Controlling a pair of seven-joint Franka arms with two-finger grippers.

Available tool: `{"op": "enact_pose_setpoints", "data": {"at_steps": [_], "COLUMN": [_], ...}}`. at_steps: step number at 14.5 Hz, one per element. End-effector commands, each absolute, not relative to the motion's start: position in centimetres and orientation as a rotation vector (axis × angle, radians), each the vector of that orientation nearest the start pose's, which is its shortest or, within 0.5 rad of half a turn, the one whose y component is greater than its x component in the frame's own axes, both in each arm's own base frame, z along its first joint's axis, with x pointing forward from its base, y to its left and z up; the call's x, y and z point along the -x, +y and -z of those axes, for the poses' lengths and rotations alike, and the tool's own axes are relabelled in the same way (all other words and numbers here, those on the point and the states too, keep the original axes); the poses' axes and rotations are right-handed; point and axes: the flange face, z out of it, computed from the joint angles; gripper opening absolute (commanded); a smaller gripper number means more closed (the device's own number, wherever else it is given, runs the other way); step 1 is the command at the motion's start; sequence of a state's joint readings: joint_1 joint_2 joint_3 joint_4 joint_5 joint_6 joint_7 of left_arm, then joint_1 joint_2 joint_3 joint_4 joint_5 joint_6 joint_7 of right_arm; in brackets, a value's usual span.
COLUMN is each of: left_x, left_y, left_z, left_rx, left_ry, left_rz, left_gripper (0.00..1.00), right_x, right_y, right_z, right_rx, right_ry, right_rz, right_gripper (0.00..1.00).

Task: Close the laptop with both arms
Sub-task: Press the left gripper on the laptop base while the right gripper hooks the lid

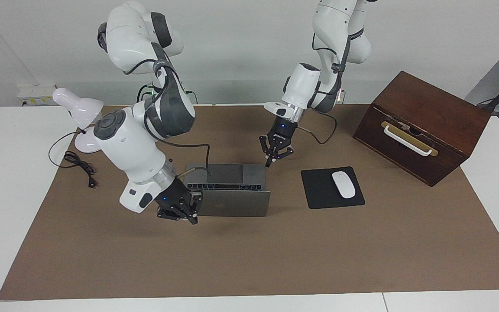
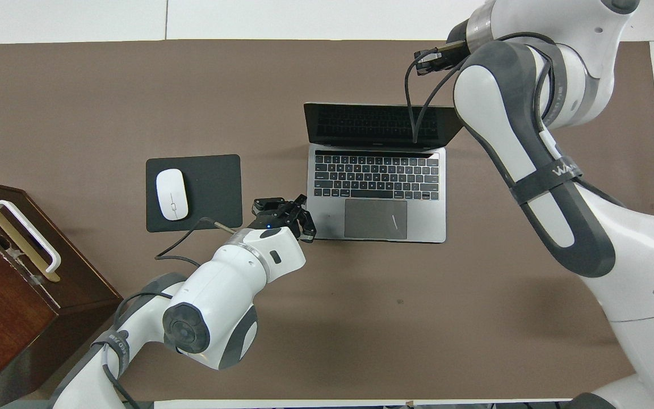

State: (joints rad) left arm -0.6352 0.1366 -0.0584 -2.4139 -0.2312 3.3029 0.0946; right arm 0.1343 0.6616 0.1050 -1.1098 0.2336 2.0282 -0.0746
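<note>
The right pincer (image 1: 194, 221), clenched on nothing and visible overhead beside its own bent arm, hangs beside the raised lid's corner of the open laptop (image 1: 232, 203) mid-table (image 1: 249, 260), its screen edge partly covered, while the left pincer (image 1: 268, 164), also clenched, points down at the base's corner.

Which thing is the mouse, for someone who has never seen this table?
Start at the brown wooden box at the left arm's end. Between it and the open laptop lies a black pad. The mouse is the small white oval on it.
</note>
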Motion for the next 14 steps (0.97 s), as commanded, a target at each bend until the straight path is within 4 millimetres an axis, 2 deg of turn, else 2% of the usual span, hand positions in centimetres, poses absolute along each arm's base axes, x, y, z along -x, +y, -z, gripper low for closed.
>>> {"op": "enact_pose_setpoints", "data": {"at_steps": [1, 5, 14], "left_x": [-43.8, -43.9, -42.2], "left_y": [-33.2, -33.4, -34.6], "left_z": [-31.8, -28.1, -27.0], "left_rx": [3.056, 3.026, 3.02], "left_ry": [0.863, 0.86, 0.934], "left_rz": [1.208, 1.248, 1.207], "left_gripper": [0.0, 0.0, 0.0], "right_x": [-74.2, -74.0, -73.9], "right_y": [17.2, 17.3, 17.5], "right_z": [-45.8, -45.8, -45.7], "right_rx": [2.778, 2.78, 2.78], "right_ry": [-0.254, -0.257, -0.258], "right_rz": [0.342, 0.337, 0.337], "right_gripper": [0.0, 0.0, 0.0]}}
